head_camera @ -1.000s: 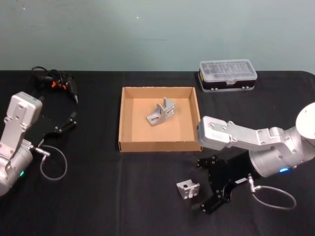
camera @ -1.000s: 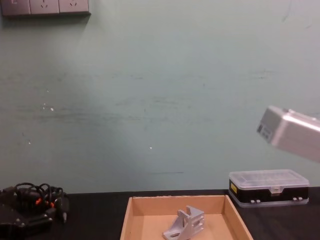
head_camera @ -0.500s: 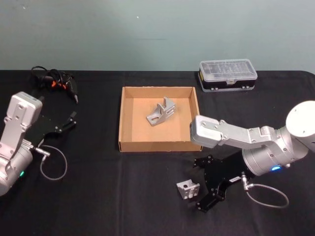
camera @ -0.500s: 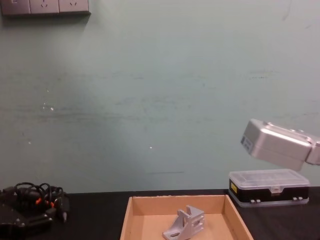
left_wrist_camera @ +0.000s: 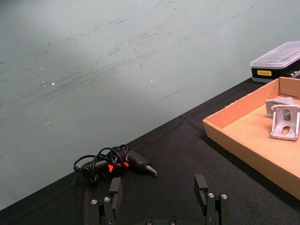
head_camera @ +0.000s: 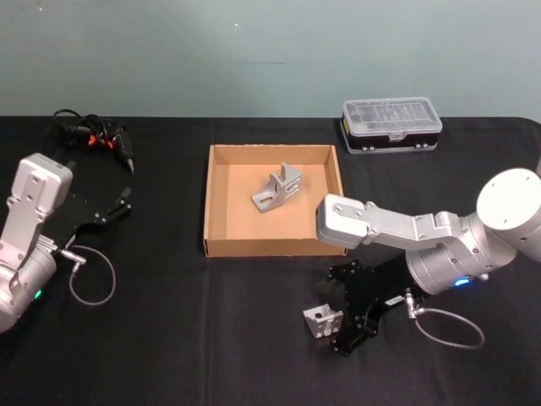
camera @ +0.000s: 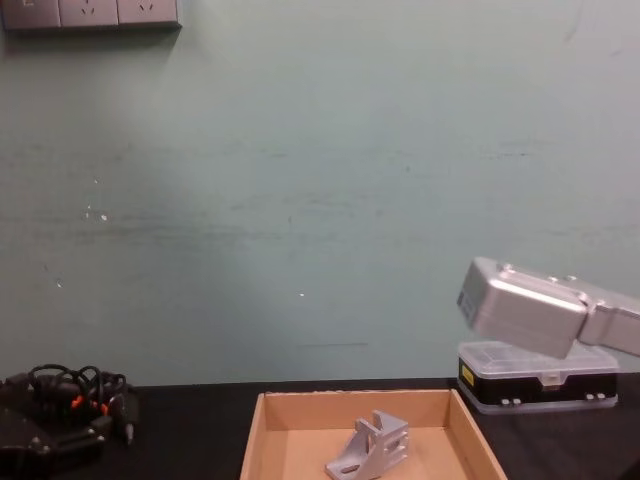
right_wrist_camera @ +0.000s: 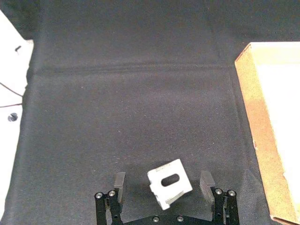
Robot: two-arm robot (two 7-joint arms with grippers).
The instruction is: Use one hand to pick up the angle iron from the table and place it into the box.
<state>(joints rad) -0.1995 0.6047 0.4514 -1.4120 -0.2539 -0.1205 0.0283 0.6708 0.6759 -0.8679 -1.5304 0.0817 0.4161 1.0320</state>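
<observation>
Your right gripper (right_wrist_camera: 163, 180) is spread wide and low over the table (right_wrist_camera: 117, 108), w/ the angle iron (right_wrist_camera: 169, 183) sitting between its fingers (right_wrist_camera: 120, 181), apparently touching neither. Prob. set that way so a plain close traps the piece; grasp not yet made. The box (head_camera: 270, 248) lies near the gripper, on the side away from the robot's body, so it's a short carry. A 2nd bracket (head_camera: 276, 189) already lies inside.

Right wrist view gives you the straddle & the iron's slotted face. Head view adds where the box is. Chest view catches the arm's grey joint (camera: 520, 310) up beside the box.

Your left gripper (left_wrist_camera: 158, 184) is parked well apart, fingers wide, nothing btwn them.
</observation>
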